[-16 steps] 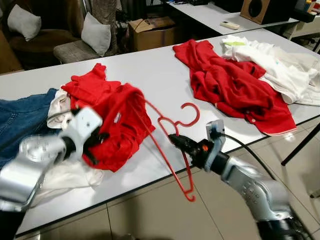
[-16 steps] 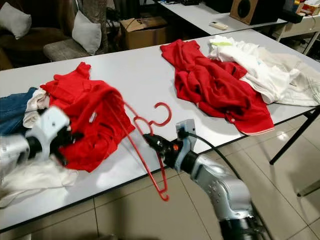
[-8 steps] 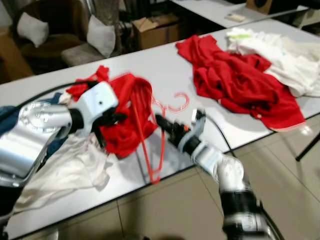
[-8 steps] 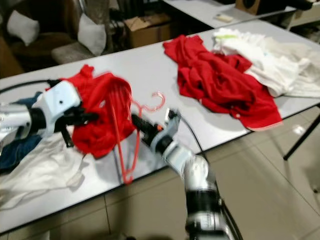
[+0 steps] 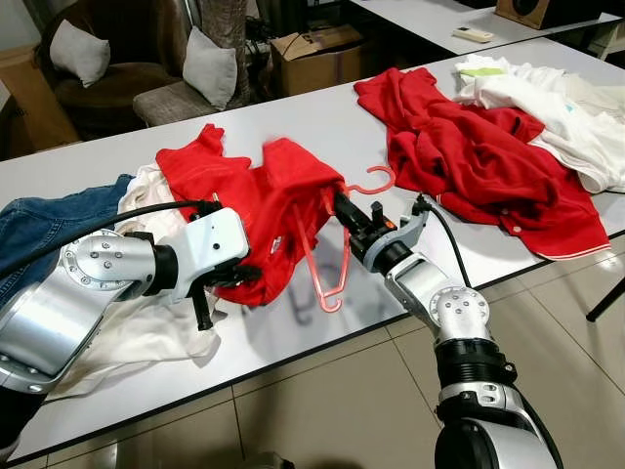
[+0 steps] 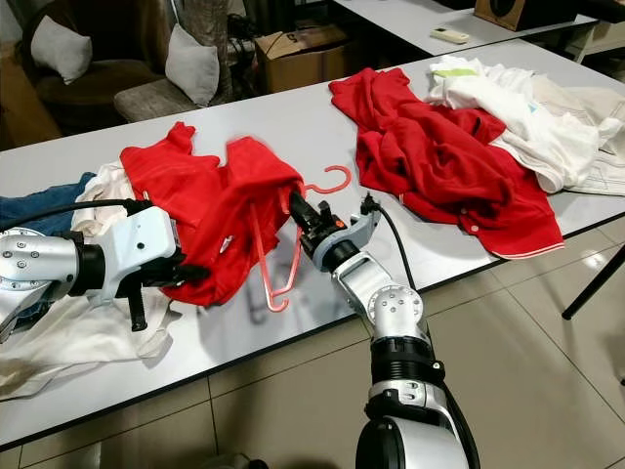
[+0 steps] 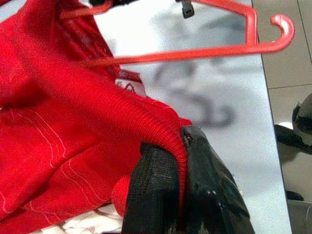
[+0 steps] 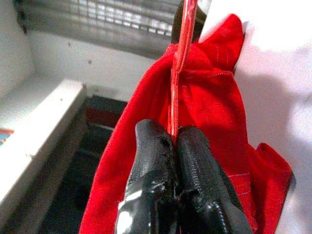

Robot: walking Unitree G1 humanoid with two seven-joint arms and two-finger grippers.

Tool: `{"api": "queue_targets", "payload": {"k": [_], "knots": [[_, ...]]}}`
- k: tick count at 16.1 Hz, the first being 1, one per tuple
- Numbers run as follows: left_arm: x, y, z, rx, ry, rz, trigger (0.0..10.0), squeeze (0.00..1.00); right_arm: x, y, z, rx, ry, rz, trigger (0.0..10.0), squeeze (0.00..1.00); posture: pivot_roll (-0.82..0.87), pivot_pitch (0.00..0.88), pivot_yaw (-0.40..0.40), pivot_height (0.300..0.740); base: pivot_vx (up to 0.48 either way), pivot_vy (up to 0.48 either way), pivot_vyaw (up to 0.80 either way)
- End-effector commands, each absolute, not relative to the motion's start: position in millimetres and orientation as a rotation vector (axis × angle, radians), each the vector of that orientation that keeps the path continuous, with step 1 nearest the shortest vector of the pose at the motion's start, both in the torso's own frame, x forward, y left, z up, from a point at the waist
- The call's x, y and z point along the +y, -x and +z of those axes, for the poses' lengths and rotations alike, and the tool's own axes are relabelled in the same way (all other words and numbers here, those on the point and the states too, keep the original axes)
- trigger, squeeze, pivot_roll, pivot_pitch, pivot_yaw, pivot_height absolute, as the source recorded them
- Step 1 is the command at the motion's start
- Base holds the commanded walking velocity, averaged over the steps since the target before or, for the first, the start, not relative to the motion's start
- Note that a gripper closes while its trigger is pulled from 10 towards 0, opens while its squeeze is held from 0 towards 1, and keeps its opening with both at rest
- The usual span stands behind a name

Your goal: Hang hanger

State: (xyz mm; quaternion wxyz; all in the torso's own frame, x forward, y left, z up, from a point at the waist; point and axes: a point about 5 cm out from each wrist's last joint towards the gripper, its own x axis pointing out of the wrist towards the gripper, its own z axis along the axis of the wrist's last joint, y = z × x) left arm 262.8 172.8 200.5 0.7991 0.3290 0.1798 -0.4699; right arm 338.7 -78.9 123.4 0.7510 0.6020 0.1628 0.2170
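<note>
Pinching red hanger in right gripper, left gripper clamped on red garment hem, both above table.

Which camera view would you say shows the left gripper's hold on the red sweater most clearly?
The left wrist view: the left gripper pinches a ribbed edge of the red sweater between its fingers. In the eye views the left arm's housing largely hides that pinch. The right wrist view shows the right gripper on the red hanger.

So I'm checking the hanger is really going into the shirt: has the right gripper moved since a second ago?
Yes. The right gripper, shut on the red hanger, has moved from the table's near edge in toward the red shirt held by the left gripper.
</note>
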Motion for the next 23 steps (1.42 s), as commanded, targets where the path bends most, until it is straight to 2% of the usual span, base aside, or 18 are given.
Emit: {"api": "queue_targets", "payload": {"k": [1,5,8,10,12,15,17,19,20,22,23], "knots": [[173,-262,204,0.376,-0.705,-1.010,0.0,0.00,-35,-345,157,0.312,-1.457,0.593,10.0,0.00,0.05,0.000,0.086,0.740,0.000,0.000,0.00],[153,-246,203,0.383,-0.587,-1.194,0.0,0.00,-33,-359,166,0.266,-1.579,0.499,10.0,0.00,0.06,0.000,0.074,0.740,0.000,0.000,0.00],[142,-236,201,0.398,-0.548,-1.304,0.0,0.00,-23,-362,170,0.270,-1.556,0.491,10.0,0.00,0.06,0.000,0.069,0.740,0.000,0.000,0.00],[129,-235,204,0.354,-0.509,-1.337,0.0,0.00,-14,-361,170,0.290,-1.533,0.504,10.0,0.00,0.06,0.000,0.067,0.740,0.000,0.000,0.00],[109,-237,218,0.257,-0.387,-1.377,0.0,0.00,-5,-358,165,0.322,-1.470,0.508,10.0,0.00,0.06,0.000,0.066,0.740,0.000,0.000,0.00],[85,-261,240,0.118,-0.139,-1.254,0.0,0.00,0,-347,157,0.367,-1.374,0.554,10.0,0.00,0.04,0.000,0.071,0.740,0.000,0.000,0.00],[81,-275,249,0.072,-0.033,-1.171,0.0,0.00,-5,-339,153,0.384,-1.342,0.583,10.0,0.00,0.03,0.000,0.072,0.740,0.000,0.000,0.00],[77,-282,253,0.045,-0.010,-1.138,0.0,0.00,-10,-335,152,0.395,-1.330,0.605,10.0,0.00,0.00,0.000,0.075,0.740,0.000,0.000,0.00],[75,-290,257,0.005,-0.010,-1.075,2.1,0.00,-14,-332,151,0.401,-1.301,0.639,10.0,0.00,-0.02,0.000,0.076,0.740,0.000,0.000,0.00],[81,-305,267,-0.054,0.010,-0.938,0.0,0.00,-18,-329,151,0.397,-1.292,0.650,10.0,0.00,-0.03,0.000,0.076,0.740,0.000,0.000,0.00],[85,-311,273,-0.080,0.042,-0.884,0.0,0.00,-21,-328,150,0.395,-1.292,0.644,10.0,0.00,-0.04,0.000,0.076,0.740,0.000,0.000,0.00]]}}
